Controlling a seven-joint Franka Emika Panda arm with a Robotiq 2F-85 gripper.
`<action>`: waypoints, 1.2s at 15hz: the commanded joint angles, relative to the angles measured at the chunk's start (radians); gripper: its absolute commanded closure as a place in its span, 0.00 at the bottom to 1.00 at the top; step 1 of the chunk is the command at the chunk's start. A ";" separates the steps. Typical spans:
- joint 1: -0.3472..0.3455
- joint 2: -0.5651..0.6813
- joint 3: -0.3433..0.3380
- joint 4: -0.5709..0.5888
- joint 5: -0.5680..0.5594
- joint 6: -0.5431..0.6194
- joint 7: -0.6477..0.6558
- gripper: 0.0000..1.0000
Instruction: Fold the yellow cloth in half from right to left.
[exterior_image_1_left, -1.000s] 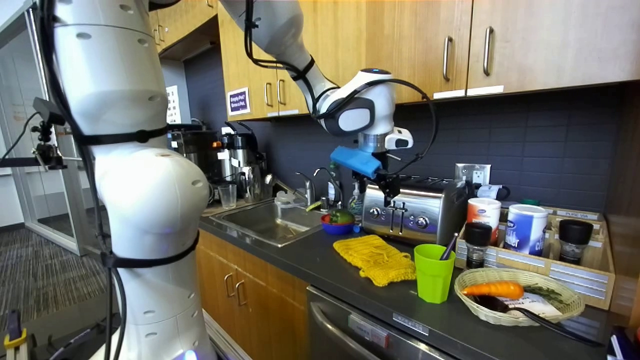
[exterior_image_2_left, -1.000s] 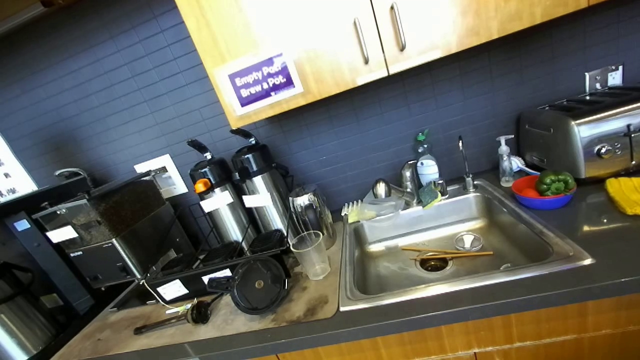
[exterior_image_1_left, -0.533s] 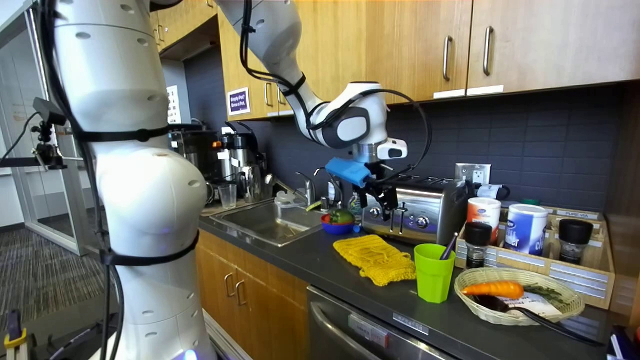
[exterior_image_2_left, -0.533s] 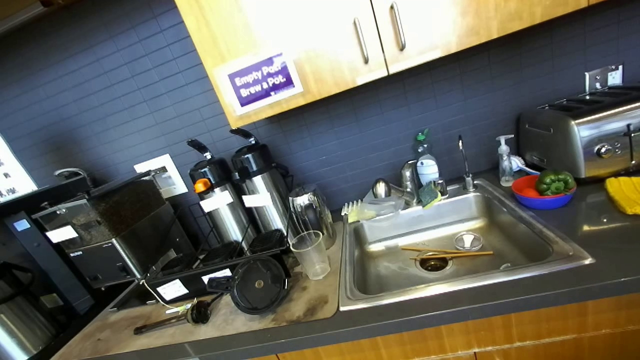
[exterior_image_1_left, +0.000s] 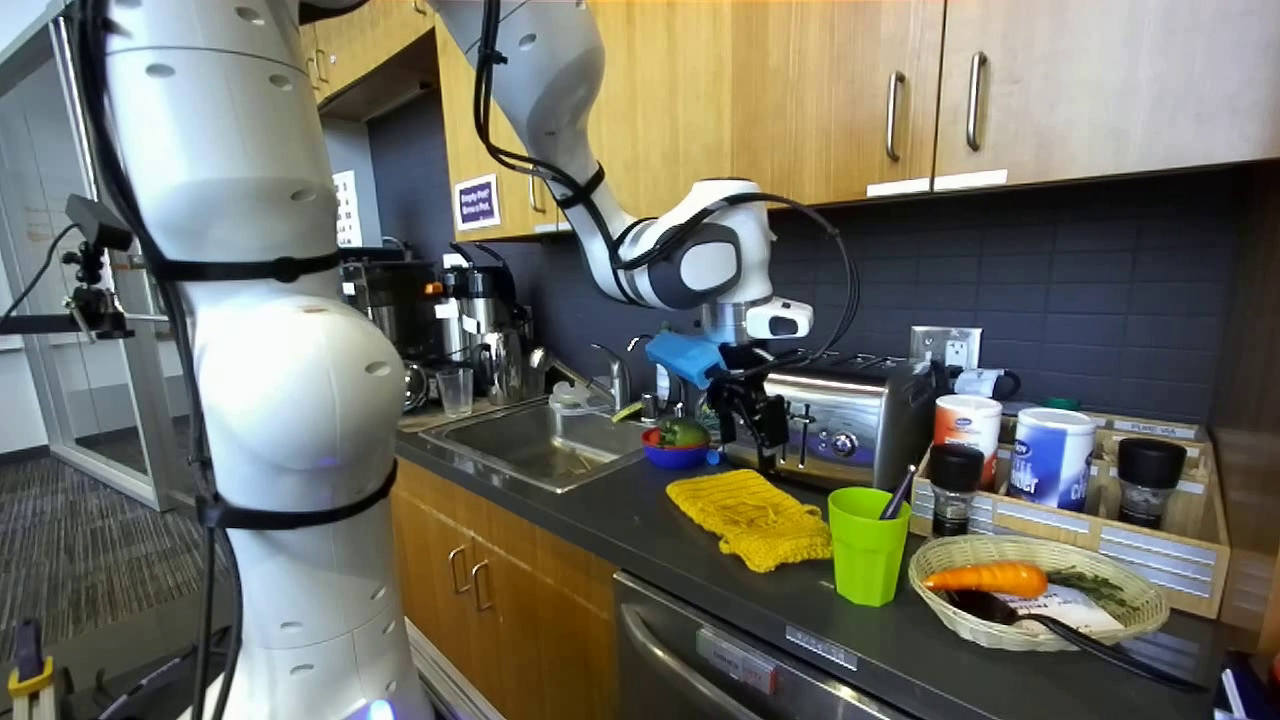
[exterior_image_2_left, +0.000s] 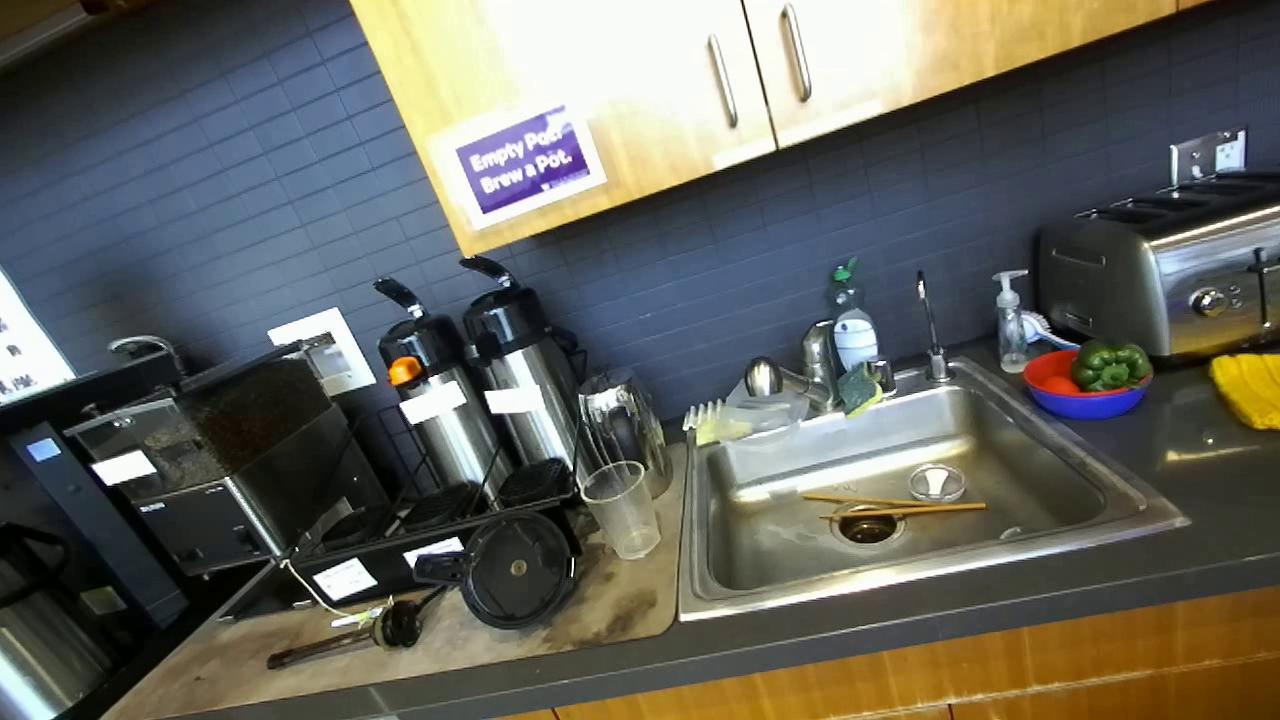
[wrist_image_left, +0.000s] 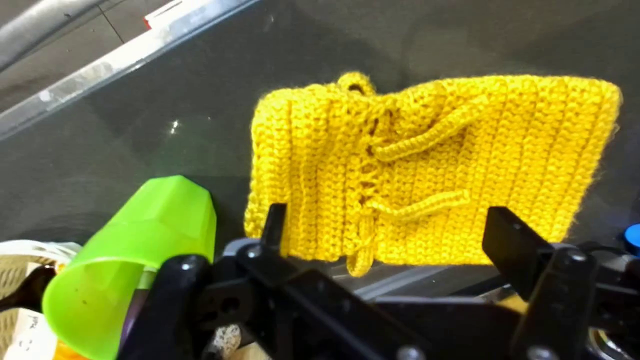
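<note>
The gripper (wrist_image_left: 387, 215) points down, fingers spread wide, nothing held. In the wrist view both fingertips (wrist_image_left: 275, 220) overlap the yellow cloth (wrist_image_left: 435, 172); contact or clearance cannot be judged. The cloth lies spread on the counter (wrist_image_left: 320, 45), two cord-like ties (wrist_image_left: 425, 141) across its face. Bearings that follow are from the cloth in an exterior view, 12 o'clock at top. Toaster (exterior_image_1_left: 850, 405): about 1 o'clock, near. Green cup (exterior_image_1_left: 865, 560): between 3 and 4 o'clock, upright, just beside the cloth, a dark handle (exterior_image_1_left: 899, 494) protruding. Bowl (exterior_image_1_left: 675, 458): between 10 and 11 o'clock, near, holding a green pepper (exterior_image_1_left: 685, 433). Wicker basket (exterior_image_1_left: 945, 615): on the cup's bearing, beyond it, containing a carrot (exterior_image_1_left: 985, 580). Sink (exterior_image_1_left: 520, 437): nearly 10 o'clock, farther off.
</note>
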 joint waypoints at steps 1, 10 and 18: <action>-0.021 0.010 0.007 0.006 -0.012 -0.049 0.058 0.00; -0.030 0.097 -0.009 0.025 0.020 -0.019 0.053 0.00; -0.031 0.196 -0.012 0.080 0.128 0.078 -0.020 0.00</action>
